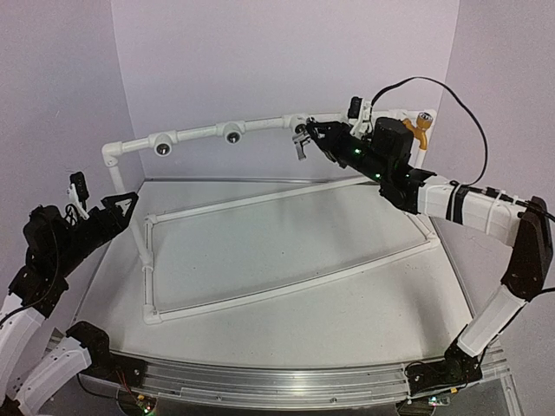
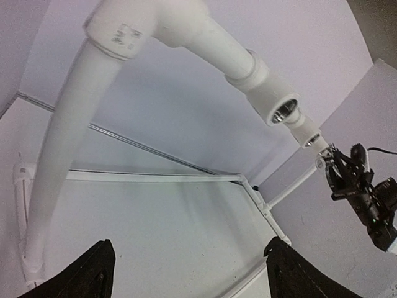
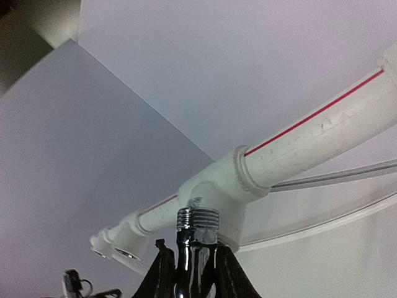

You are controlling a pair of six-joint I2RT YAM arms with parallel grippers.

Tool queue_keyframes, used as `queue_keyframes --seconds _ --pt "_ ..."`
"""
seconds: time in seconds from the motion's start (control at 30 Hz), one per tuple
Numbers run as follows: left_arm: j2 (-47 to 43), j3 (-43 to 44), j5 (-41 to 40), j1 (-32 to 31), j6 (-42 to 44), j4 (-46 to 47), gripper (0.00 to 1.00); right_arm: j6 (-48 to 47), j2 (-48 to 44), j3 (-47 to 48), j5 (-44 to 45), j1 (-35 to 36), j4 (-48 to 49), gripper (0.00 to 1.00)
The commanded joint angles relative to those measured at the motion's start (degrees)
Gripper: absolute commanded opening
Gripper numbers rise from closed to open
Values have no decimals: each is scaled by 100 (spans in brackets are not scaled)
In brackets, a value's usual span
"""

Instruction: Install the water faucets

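The silver-grey metal faucet (image 3: pixel 197 251) is clamped between the two dark fingers (image 3: pixel 162 273) of the right gripper (image 3: pixel 196 257), which are closed tightly on its shiny body, with the threaded end held uppermost. That threaded end is seen directly against a white plastic tee fitting (image 3: pixel 214 186) on the raised rail of the white pipe frame (image 1: pixel 260 201); whether thread and fitting touch cannot be told. From above, the right gripper (image 1: pixel 305 139) and its faucet (image 1: pixel 300 144) are found just under the far rail, right of centre. Further right, an orange-yellow faucet (image 1: pixel 421 126) is seen at the rail's far right end. Two more tee fittings (image 1: pixel 231 133) with dark round holes are set along the rail to the left. The left gripper (image 1: pixel 121 206) is held spread wide and empty near the frame's left upright, above the white table (image 1: pixel 303 269).
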Motion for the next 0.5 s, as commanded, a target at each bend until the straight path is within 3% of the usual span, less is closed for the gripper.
queue_keyframes --seconds 0.0,0.17,0.3,0.37,0.47 --pt "36 222 -1270 -8 -279 -395 86 -2606 -309 -11 -408 -95 -2214 0" --pt "542 264 -2262 -5 -470 -597 87 -5211 -677 507 499 75 -3861 0" --pt "1027 400 -2757 -9 -603 -597 88 -6427 -770 772 1139 256 -4353 0" --pt "1237 528 -2593 -6 -469 -597 88 -6714 -831 795 775 259 -4490 0" --pt "1269 549 -1424 -6 -2 -395 87 -6779 -777 933 -315 258 -4884 0"
